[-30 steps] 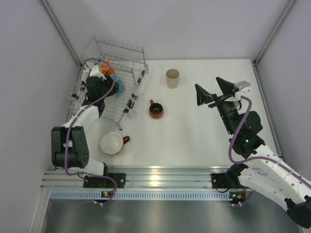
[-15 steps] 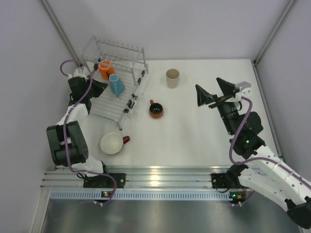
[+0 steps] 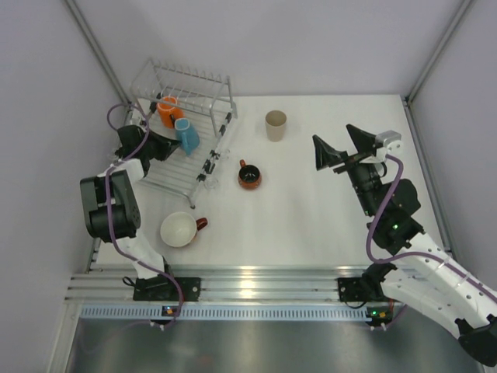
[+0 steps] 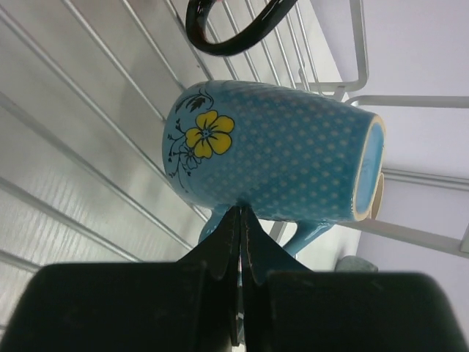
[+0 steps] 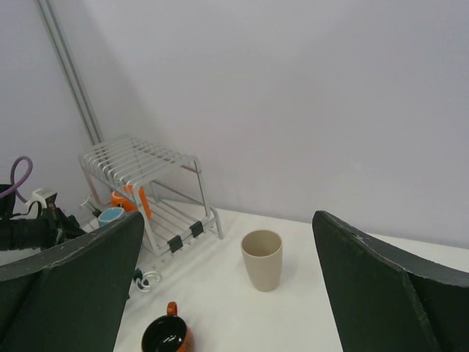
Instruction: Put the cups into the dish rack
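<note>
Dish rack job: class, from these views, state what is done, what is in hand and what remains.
Done: the orange mug and light blue mug sit in the dish rack.
In hand: nothing. The left tool is shut beside the light blue mug, and the right tool hangs open.
Left: the beige tumbler, small dark mug and wide white cup stand on the table.

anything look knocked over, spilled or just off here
Nothing looks spilled or broken. The light blue dotted mug lies tilted on the wires of the silvery wire dish rack, which suits a rack. The beige handleless tumbler, small dark red-handled mug and wide white red-handled cup stand upright on the white table.
</note>
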Robot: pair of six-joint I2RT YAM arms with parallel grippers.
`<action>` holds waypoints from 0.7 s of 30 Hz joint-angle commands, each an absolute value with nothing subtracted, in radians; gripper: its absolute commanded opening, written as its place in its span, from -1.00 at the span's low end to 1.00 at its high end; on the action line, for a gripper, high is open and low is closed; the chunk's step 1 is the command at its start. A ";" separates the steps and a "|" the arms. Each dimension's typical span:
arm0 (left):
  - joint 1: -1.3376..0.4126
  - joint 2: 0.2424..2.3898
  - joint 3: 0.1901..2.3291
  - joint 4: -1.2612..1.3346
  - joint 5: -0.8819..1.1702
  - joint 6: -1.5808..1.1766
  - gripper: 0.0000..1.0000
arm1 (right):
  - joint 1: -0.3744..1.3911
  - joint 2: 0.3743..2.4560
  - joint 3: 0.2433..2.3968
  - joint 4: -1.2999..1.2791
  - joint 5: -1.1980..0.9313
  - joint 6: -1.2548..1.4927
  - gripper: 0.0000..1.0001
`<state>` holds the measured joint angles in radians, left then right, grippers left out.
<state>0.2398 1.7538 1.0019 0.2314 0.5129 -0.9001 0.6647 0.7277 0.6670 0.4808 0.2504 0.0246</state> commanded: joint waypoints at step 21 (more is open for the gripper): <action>0.183 1.922 1.166 0.400 0.508 -0.963 -1.00 | 0.667 0.752 0.677 0.514 0.262 0.011 0.99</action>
